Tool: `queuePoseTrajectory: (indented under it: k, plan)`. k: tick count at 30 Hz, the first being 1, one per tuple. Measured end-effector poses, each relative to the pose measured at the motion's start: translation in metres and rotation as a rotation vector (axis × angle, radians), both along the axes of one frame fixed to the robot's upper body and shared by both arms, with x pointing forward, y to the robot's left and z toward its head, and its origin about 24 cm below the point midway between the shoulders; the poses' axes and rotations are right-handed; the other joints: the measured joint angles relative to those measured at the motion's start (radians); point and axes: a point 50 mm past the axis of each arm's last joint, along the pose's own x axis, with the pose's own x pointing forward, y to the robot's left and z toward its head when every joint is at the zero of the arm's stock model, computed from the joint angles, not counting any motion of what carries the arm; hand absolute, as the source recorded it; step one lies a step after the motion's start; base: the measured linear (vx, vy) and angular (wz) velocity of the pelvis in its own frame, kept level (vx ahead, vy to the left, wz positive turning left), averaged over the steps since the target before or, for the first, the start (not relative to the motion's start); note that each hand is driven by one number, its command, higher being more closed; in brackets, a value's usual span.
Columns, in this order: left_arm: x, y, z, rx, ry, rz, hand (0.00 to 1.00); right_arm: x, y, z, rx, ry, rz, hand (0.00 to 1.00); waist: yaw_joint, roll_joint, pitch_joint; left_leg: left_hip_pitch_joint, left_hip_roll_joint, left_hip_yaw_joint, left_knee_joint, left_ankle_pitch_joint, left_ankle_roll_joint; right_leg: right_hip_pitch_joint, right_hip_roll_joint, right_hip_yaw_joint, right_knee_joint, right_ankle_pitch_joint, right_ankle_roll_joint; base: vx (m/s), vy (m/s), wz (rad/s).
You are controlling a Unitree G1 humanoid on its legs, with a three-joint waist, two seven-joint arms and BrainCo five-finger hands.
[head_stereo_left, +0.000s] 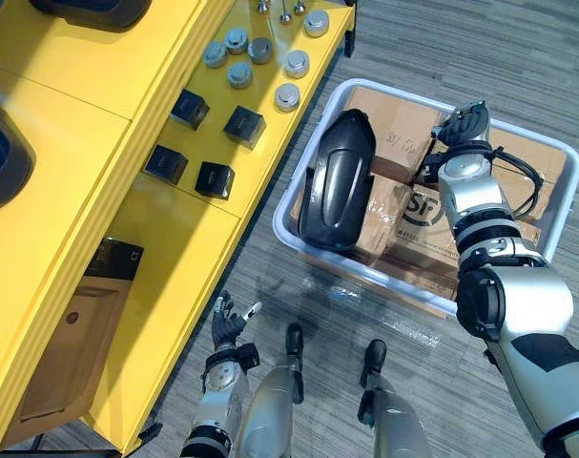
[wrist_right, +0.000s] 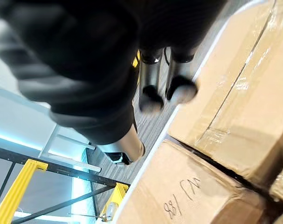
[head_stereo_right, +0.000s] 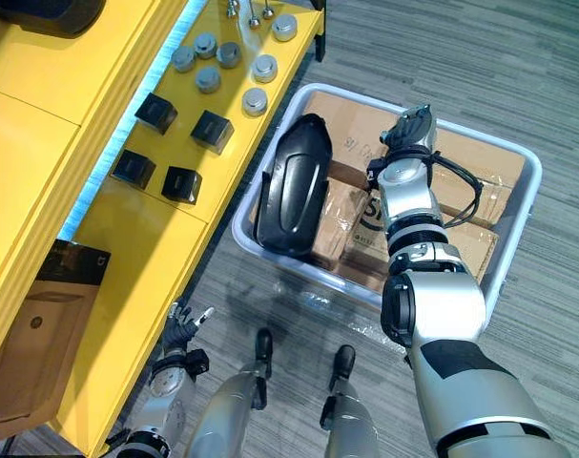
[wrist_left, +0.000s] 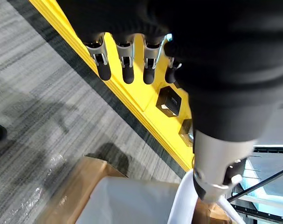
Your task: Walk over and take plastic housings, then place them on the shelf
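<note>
Yellow shelf (head_stereo_left: 175, 248) runs along the left, with small black boxes (head_stereo_left: 243, 125) and silver round parts (head_stereo_left: 287, 95) on its lower level. Left hand (head_stereo_left: 230, 320) is low and near, just beside the shelf edge, arm hanging down. Its fingers (wrist_left: 128, 70) are straight and spread, holding nothing.

Right of the shelf a white bin (head_stereo_left: 389, 86) sits on the floor, packed with cardboard boxes (head_stereo_left: 394, 134). One black plastic housing (head_stereo_left: 337, 181) lies in the bin's left part on top of the boxes, leaning at the left wall. Its long axis runs near to far, with the narrower end pointing far.

Right arm reaches out straight over the bin. Right hand (head_stereo_left: 465, 124) hangs above the far boxes, right of the housing and apart from it. Its fingers (wrist_right: 150, 88) are loose, gripping nothing.
</note>
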Motion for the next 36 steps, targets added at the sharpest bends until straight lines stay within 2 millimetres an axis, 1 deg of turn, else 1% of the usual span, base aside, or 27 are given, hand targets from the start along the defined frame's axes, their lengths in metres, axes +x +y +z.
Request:
queuePoseTrajectory:
  k: [1, 2, 3, 4, 7, 9, 10, 13, 16, 18, 20, 23, 25, 26, 27, 30, 33, 36]
  plan:
    - [0.0, -0.001, 0.0, -0.002, -0.001, -0.001, 0.0, 0.0, 0.006, -0.001, -0.002, -0.01, 0.014, 0.0, -0.003, -0.002, 0.001, -0.002, 0.001, 0.002, 0.0, 0.0, 0.0, -0.003, 0.001, 0.001, -0.001, 0.001, 0.0, 0.0, 0.011, -0.19]
    - [0.001, -0.002, 0.001, -0.006, -0.004, -0.002, 0.0, -0.001, 0.016, -0.005, -0.023, -0.025, 0.044, 0.0, -0.005, -0.008, 0.002, -0.006, 0.004, 0.005, 0.0, 0.0, 0.0, -0.01, 0.003, 0.005, -0.001, 0.003, 0.0, 0.01, 0.007, -0.14]
    - [0.001, -0.003, 0.001, -0.007, -0.002, -0.001, 0.0, -0.001, 0.027, -0.013, -0.023, -0.03, 0.074, 0.0, -0.004, -0.017, 0.003, -0.008, 0.008, 0.014, 0.0, -0.001, -0.002, -0.016, 0.005, 0.013, -0.001, 0.004, -0.002, 0.01, 0.01, -0.16]
    - [0.001, -0.003, 0.0, -0.008, 0.002, -0.001, 0.0, -0.002, 0.033, -0.018, -0.016, -0.026, 0.088, 0.0, -0.003, -0.021, 0.003, -0.008, 0.01, 0.017, 0.0, -0.001, -0.002, -0.018, 0.006, 0.018, -0.001, 0.004, -0.002, 0.02, 0.012, -0.14]
    - [-0.002, -0.007, -0.007, -0.016, 0.036, 0.003, 0.0, -0.007, 0.054, -0.045, 0.003, -0.009, 0.128, 0.0, -0.003, -0.024, 0.004, -0.009, 0.011, 0.018, -0.001, -0.003, -0.004, -0.019, 0.007, 0.021, -0.001, 0.004, -0.002, 0.01, 0.006, -0.02]
    - [-0.004, -0.007, -0.012, -0.013, 0.058, 0.01, 0.0, -0.009, 0.06, -0.055, 0.019, 0.0, 0.132, 0.0, -0.002, -0.025, 0.004, -0.011, 0.01, 0.017, -0.001, -0.003, -0.004, -0.022, 0.006, 0.02, -0.001, 0.004, -0.002, 0.0, 0.016, 0.02]
    - [-0.006, -0.006, -0.016, -0.009, 0.08, 0.02, 0.0, -0.012, 0.062, -0.061, 0.03, -0.001, 0.13, 0.0, 0.001, -0.025, 0.004, -0.018, 0.009, 0.015, -0.001, -0.003, -0.004, -0.026, 0.005, 0.018, 0.0, 0.004, -0.002, -0.01, 0.032, 0.05]
    - [-0.01, -0.005, -0.022, -0.002, 0.111, 0.026, 0.0, -0.016, 0.061, -0.066, 0.042, -0.02, 0.116, 0.0, 0.004, -0.027, 0.004, -0.034, 0.006, 0.01, -0.001, 0.0, -0.001, -0.038, 0.003, 0.01, 0.002, 0.004, -0.002, -0.01, 0.031, 0.08]
    - [-0.015, -0.003, -0.032, 0.019, 0.161, 0.037, 0.0, -0.018, 0.061, -0.078, 0.05, -0.002, 0.108, 0.0, 0.01, -0.034, 0.005, -0.042, 0.002, -0.008, -0.008, 0.007, 0.0, -0.041, 0.001, -0.004, 0.003, 0.004, -0.002, 0.01, 0.029, 0.14]
    - [-0.018, -0.002, -0.036, 0.023, 0.184, 0.039, 0.0, -0.019, 0.063, -0.083, 0.047, 0.008, 0.106, 0.0, 0.022, -0.038, 0.005, -0.042, 0.001, -0.009, -0.017, 0.014, -0.003, -0.044, 0.0, -0.005, 0.003, 0.004, -0.003, 0.01, 0.011, 0.02]
    - [-0.019, -0.002, -0.038, 0.024, 0.195, 0.04, 0.0, -0.02, 0.063, -0.086, 0.04, 0.015, 0.098, 0.0, 0.031, -0.038, 0.005, -0.043, -0.001, -0.012, -0.025, 0.019, -0.003, -0.047, 0.0, -0.008, 0.003, 0.003, -0.003, 0.01, 0.015, 0.06]
    - [-0.022, -0.001, -0.042, 0.026, 0.213, 0.042, 0.0, -0.021, 0.059, -0.093, 0.086, 0.029, 0.07, 0.0, 0.034, -0.039, 0.005, -0.054, -0.006, -0.025, -0.032, 0.025, -0.003, -0.053, -0.003, -0.02, 0.003, 0.003, -0.003, 0.01, 0.02, 0.13]
    - [-0.022, -0.001, -0.042, 0.026, 0.217, 0.043, 0.0, -0.021, 0.053, -0.092, 0.097, 0.022, 0.043, 0.0, 0.034, -0.041, 0.006, -0.071, -0.009, -0.033, -0.031, 0.029, 0.0, -0.064, -0.005, -0.03, 0.003, 0.003, -0.003, 0.0, 0.023, 0.16]
    - [-0.023, 0.0, -0.044, 0.028, 0.227, 0.043, 0.0, -0.021, 0.052, -0.091, 0.095, 0.018, 0.037, 0.0, 0.04, -0.045, 0.007, -0.076, -0.009, -0.034, -0.031, 0.03, 0.0, -0.068, -0.006, -0.032, 0.003, 0.003, -0.003, 0.0, 0.022, 0.06]
    - [-0.024, 0.0, -0.046, 0.03, 0.235, 0.044, 0.0, -0.02, 0.05, -0.091, 0.094, 0.02, 0.032, 1.0, 0.043, -0.047, 0.007, -0.076, -0.01, -0.034, -0.03, 0.03, 0.0, -0.068, -0.006, -0.032, 0.003, 0.003, -0.003, 0.01, 0.027, 0.03]
    - [-0.027, 0.005, -0.05, 0.028, 0.255, 0.063, 0.0, -0.014, 0.039, -0.086, 0.097, 0.045, -0.002, 1.0, 0.051, -0.053, 0.006, -0.085, -0.012, -0.043, -0.026, 0.03, 0.0, -0.072, -0.008, -0.038, 0.004, 0.003, -0.003, 0.0, 0.019, 0.04]
    - [-0.026, 0.008, -0.049, 0.037, 0.251, 0.065, 0.0, -0.009, 0.019, -0.075, 0.085, 0.056, -0.045, 1.0, 0.053, -0.053, 0.005, -0.118, -0.013, -0.059, -0.013, 0.031, 0.002, -0.095, -0.008, -0.053, 0.01, 0.003, -0.003, -0.01, 0.017, 0.1]
    - [-0.028, 0.011, -0.052, 0.029, 0.267, 0.074, 0.0, -0.006, 0.004, -0.072, 0.107, 0.096, -0.062, 1.0, 0.061, -0.053, 0.005, -0.122, -0.014, -0.069, -0.013, 0.033, 0.003, -0.094, -0.008, -0.06, 0.01, 0.003, -0.003, 0.02, 0.008, 0.1]
